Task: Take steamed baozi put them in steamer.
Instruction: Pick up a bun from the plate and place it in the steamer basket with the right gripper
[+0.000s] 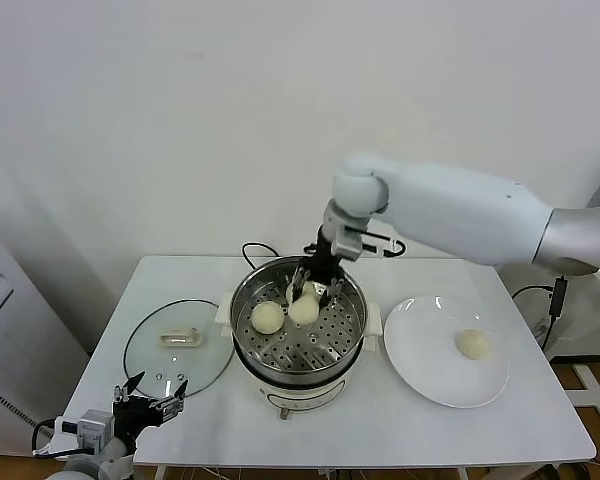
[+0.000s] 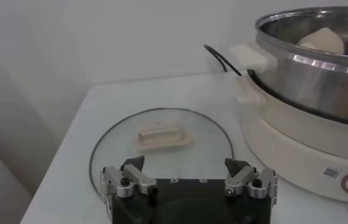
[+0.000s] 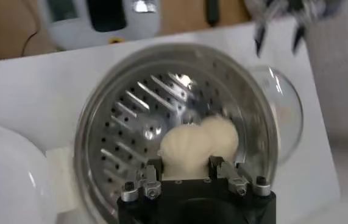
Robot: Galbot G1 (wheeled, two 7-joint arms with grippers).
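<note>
The steamer (image 1: 242, 300) stands mid-table, a shiny steel pot (image 3: 88, 134) with a perforated bottom on a white base (image 2: 295, 140). One steamed baozi (image 1: 267, 317) lies inside it. Beside that one is a second baozi (image 1: 303, 308), and my right gripper (image 1: 315, 290) reaches down into the pot from behind and is shut on it. The right wrist view shows the held bun (image 3: 183, 146) between the fingers of that gripper (image 3: 184, 163), in front of the other bun (image 3: 223, 134). Another baozi (image 1: 471, 343) rests on the white plate (image 1: 420, 370). My left gripper (image 1: 150, 385) (image 2: 186, 165) hangs open near the table's front left corner.
A flat round glass lid (image 1: 145, 365) with a cream handle (image 2: 161, 137) lies left of the steamer, just ahead of the left gripper. A black power cable (image 1: 252, 250) runs behind the pot. The plate (image 3: 3, 170) lies close to the steamer's right side.
</note>
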